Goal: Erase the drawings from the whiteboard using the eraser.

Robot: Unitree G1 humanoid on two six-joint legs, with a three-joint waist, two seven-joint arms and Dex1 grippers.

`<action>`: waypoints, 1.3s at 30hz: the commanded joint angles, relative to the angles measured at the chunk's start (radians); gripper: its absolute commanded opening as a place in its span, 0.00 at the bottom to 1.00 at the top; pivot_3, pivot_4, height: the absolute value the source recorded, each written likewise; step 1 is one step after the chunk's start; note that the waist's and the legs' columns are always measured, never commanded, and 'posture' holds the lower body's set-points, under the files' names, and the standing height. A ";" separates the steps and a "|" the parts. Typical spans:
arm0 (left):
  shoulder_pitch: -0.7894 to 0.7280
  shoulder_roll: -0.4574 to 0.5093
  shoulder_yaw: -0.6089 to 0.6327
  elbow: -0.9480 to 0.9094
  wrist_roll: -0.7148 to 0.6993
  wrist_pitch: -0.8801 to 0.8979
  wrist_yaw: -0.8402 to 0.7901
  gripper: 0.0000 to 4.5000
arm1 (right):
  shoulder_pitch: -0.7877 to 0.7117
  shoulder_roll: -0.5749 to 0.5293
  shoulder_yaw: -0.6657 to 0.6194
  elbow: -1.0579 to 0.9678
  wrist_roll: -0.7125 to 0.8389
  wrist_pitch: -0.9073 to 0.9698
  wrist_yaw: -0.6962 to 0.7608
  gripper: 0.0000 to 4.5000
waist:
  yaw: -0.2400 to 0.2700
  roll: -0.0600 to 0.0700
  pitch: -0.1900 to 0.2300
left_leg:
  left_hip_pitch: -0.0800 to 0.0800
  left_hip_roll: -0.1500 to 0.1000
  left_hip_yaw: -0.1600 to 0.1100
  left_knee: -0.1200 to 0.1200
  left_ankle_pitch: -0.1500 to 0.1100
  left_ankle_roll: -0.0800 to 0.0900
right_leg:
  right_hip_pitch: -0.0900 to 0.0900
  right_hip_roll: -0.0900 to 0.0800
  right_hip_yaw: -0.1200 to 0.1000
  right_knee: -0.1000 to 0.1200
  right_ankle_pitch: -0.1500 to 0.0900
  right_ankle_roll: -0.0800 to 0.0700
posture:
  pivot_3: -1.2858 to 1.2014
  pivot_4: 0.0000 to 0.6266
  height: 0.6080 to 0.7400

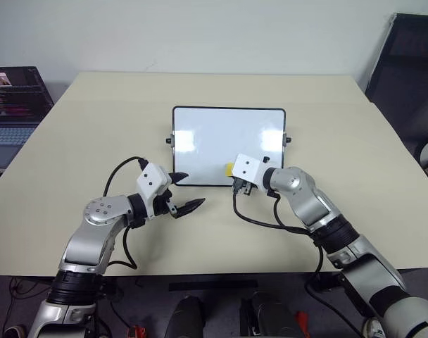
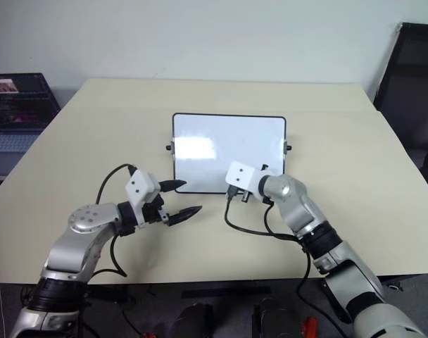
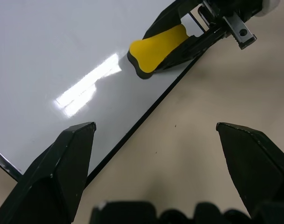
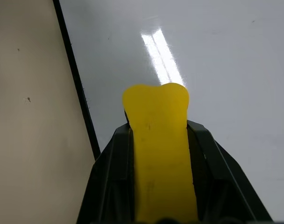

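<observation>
Right jaws (image 4: 160, 186) clamp the eraser (image 4: 158, 126) on the whiteboard (image 1: 221, 137); left jaws (image 1: 184, 191) gape empty beside it

A whiteboard (image 2: 228, 151) is lying on a beige table (image 2: 341, 141). The right gripper (image 2: 231, 184) is hovering at its near edge, and the left gripper (image 2: 188, 199) is pointing at its near left corner, fingers spread.
</observation>
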State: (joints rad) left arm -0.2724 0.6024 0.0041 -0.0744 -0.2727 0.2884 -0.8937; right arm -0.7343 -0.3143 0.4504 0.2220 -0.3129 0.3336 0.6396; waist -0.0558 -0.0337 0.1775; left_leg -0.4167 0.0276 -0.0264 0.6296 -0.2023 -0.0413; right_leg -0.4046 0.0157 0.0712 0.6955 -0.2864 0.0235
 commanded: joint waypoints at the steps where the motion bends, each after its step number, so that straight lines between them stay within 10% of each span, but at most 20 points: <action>1: -0.005 0.001 0.003 -0.048 -0.013 0.003 0.005 1.00 | 0.001 -0.046 -0.087 -0.001 -0.007 0.010 -0.059 0.25 | 0.001 0.000 0.000 | 0.000 0.000 0.000 0.000 0.000 0.000 | 0.000 0.000 0.000 0.000 0.000 0.000 | 0.52 0.24 1.00; 13: -0.028 -0.010 -0.014 -0.055 -0.019 0.019 -0.001 1.00 | 0.088 -0.051 -0.194 -0.157 0.085 0.051 -0.067 0.25 | 0.008 0.000 0.000 | 0.000 0.000 0.000 0.000 0.000 0.000 | 0.000 0.000 0.000 0.000 0.000 0.000 | 0.52 0.24 1.00; 27: -0.268 -0.094 -0.178 0.007 -0.037 -0.048 -0.182 1.00 | 0.500 0.135 -0.598 -0.817 0.327 0.581 -0.308 0.25 | 0.024 0.000 0.000 | -0.002 -0.002 0.000 -0.001 0.000 0.000 | 0.000 0.000 0.000 -0.003 -0.001 0.001 | 0.52 0.24 1.00; 39: -0.457 -0.222 -0.282 0.307 0.043 -0.248 -0.331 1.00 | 0.458 0.159 -0.640 -0.630 0.336 0.564 -0.470 0.25 | 0.001 0.000 0.000 | -0.001 -0.001 0.001 -0.001 0.000 0.000 | 0.000 0.006 0.001 -0.003 -0.001 0.001 | 0.52 0.24 1.00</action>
State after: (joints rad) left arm -0.7041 0.3893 -0.2753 0.2297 -0.2374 0.0726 -1.2134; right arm -0.2563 -0.1437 -0.1668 -0.4021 0.0163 0.9242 0.1852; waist -0.0548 -0.0335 0.1777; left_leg -0.4186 0.0263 -0.0253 0.6290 -0.2023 -0.0411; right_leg -0.4049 0.0212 0.0726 0.6920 -0.2872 0.0247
